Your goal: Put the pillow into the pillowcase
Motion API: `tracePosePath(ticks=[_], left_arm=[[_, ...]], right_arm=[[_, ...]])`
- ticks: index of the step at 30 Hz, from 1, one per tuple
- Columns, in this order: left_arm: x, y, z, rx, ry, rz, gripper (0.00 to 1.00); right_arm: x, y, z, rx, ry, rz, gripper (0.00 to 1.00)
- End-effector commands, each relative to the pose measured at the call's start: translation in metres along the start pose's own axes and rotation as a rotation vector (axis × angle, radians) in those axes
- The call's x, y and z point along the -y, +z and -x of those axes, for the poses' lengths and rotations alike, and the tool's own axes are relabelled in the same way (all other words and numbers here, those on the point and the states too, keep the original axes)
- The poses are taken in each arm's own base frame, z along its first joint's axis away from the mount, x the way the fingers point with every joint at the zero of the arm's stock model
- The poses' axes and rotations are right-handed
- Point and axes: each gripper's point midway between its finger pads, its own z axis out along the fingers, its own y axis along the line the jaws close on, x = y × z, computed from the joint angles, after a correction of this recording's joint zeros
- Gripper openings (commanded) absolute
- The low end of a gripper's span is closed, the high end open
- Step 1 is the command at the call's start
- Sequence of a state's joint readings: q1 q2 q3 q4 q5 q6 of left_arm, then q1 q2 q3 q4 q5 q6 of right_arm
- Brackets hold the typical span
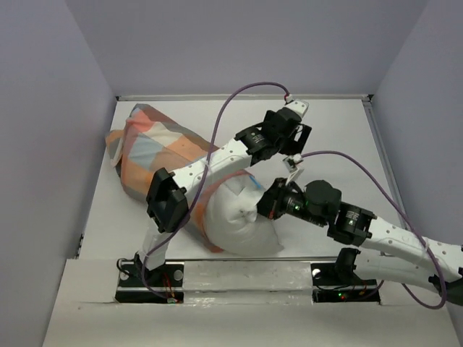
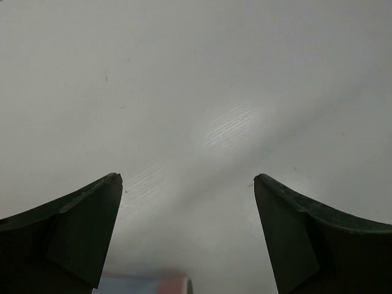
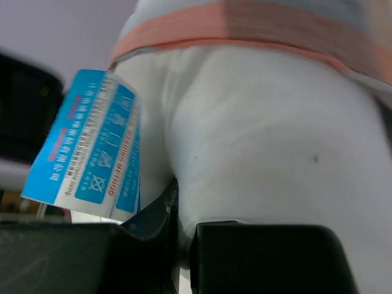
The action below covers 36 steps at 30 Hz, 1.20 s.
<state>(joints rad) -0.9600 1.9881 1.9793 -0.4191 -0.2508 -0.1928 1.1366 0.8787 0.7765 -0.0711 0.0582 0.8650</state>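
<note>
White fabric at the edge of the pillow (image 3: 257, 141) is pinched in the right pincer (image 3: 184, 236), its jaws pressed together on the cloth. The blue-and-white tag (image 3: 86, 153) hangs just left of the grip. Beyond that pincer, the checked pillowcase (image 1: 155, 148) covers the pillow's far part. The left pincer (image 2: 187, 180) hangs spread wide above the white table (image 2: 202, 92), gripping nothing.

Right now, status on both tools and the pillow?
Left tool open over bare table, empty. Right tool shut on exposed end of pillow. Pillow partly inside pillowcase. Left arm crosses over its opening.
</note>
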Motion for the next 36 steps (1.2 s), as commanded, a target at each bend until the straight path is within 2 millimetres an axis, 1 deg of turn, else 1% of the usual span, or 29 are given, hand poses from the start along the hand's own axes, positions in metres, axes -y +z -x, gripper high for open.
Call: tracePosePath(ticks=[1,2,3,4,5,6,7,8,9,10,11,12,13,14,15,16,17,19,20,22,23,25,27,28,30,31,32,35,36], left_arm=[[-0.023,-0.139,0.161,0.483,-0.12,0.015,0.99],[-0.027,-0.152,0.165,0.512,-0.123,0.036,0.99],[-0.032,-0.168,0.172,0.58,-0.154,0.088,0.99],[-0.034,-0.18,0.171,0.605,-0.149,0.112,0.99],[-0.044,-0.195,0.159,0.612,-0.13,0.142,0.99],[-0.046,-0.201,0.152,0.618,-0.126,0.154,0.99],[-0.048,-0.211,0.151,0.645,-0.144,0.155,0.99],[-0.053,-0.215,0.127,0.617,-0.129,0.164,0.99],[-0.052,-0.217,0.118,0.623,-0.153,0.152,0.99],[-0.053,-0.213,0.09,0.587,-0.143,0.145,0.99],[-0.05,-0.213,0.078,0.578,-0.158,0.134,0.98],[-0.056,-0.213,0.061,0.56,-0.166,0.183,0.98],[-0.05,-0.212,0.032,0.524,-0.144,0.183,0.98],[-0.05,-0.213,0.019,0.514,-0.166,0.193,0.97],[-0.053,-0.218,0.008,0.505,-0.179,0.2,0.97],[-0.05,-0.212,-0.007,0.475,-0.179,0.195,0.96],[-0.052,-0.208,-0.022,0.453,-0.187,0.188,0.97],[-0.051,-0.199,-0.039,0.422,-0.178,0.185,0.96],[-0.054,-0.192,-0.052,0.391,-0.148,0.206,0.96],[-0.055,-0.183,-0.06,0.359,-0.105,0.239,0.97],[-0.051,-0.174,-0.058,0.349,-0.067,0.252,0.98],[-0.047,-0.163,-0.048,0.34,0.004,0.275,0.99],[-0.049,-0.151,-0.04,0.328,0.039,0.291,0.99],[-0.055,-0.14,-0.033,0.319,0.048,0.316,0.99],[-0.065,-0.129,-0.028,0.302,0.078,0.343,0.99],[-0.072,-0.118,-0.022,0.307,0.071,0.364,0.98],[-0.078,-0.113,-0.024,0.294,0.084,0.385,0.98],[-0.087,-0.098,-0.017,0.291,0.09,0.404,0.98],[-0.084,-0.094,-0.016,0.286,0.111,0.396,0.97]], right_arm=[[0.048,-0.025,0.072,0.276,0.077,-0.115,0.0],[0.061,-0.027,0.082,0.313,0.066,-0.154,0.0],[0.082,-0.031,0.099,0.365,0.057,-0.22,0.0],[0.104,-0.024,0.1,0.354,0.051,-0.294,0.0],[0.121,-0.021,0.105,0.364,0.041,-0.353,0.0],[0.14,-0.02,0.113,0.377,0.023,-0.419,0.0],[0.157,-0.017,0.119,0.373,0.026,-0.467,0.0],[0.199,-0.013,0.126,0.357,0.055,-0.576,0.0],[0.208,-0.01,0.136,0.355,0.081,-0.59,0.0],[0.23,-0.019,0.152,0.383,0.126,-0.631,0.0],[0.238,-0.011,0.154,0.351,0.168,-0.616,0.0],[0.241,-0.011,0.166,0.38,0.18,-0.599,0.0],[0.252,-0.018,0.178,0.415,0.214,-0.615,0.05],[0.261,-0.015,0.187,0.42,0.221,-0.613,0.17],[0.252,-0.013,0.203,0.419,0.214,-0.574,0.21],[0.26,-0.015,0.204,0.417,0.222,-0.589,0.25],[0.258,-0.02,0.222,0.447,0.2,-0.587,0.45],[0.246,-0.022,0.227,0.417,0.155,-0.578,0.6],[0.243,-0.025,0.227,0.409,0.116,-0.586,0.7],[0.237,-0.036,0.227,0.418,0.061,-0.601,0.78],[0.235,-0.049,0.224,0.429,0.023,-0.641,0.82],[0.221,-0.066,0.218,0.438,-0.029,-0.646,0.83],[0.224,-0.074,0.2,0.415,-0.05,-0.655,0.8],[0.211,-0.079,0.197,0.422,-0.072,-0.623,0.8],[0.211,-0.085,0.187,0.414,-0.081,-0.623,0.79],[0.212,-0.085,0.177,0.391,-0.081,-0.613,0.78],[0.21,-0.085,0.174,0.383,-0.086,-0.602,0.77],[0.2,-0.083,0.162,0.359,-0.083,-0.538,0.76],[0.198,-0.081,0.16,0.352,-0.086,-0.52,0.76]])
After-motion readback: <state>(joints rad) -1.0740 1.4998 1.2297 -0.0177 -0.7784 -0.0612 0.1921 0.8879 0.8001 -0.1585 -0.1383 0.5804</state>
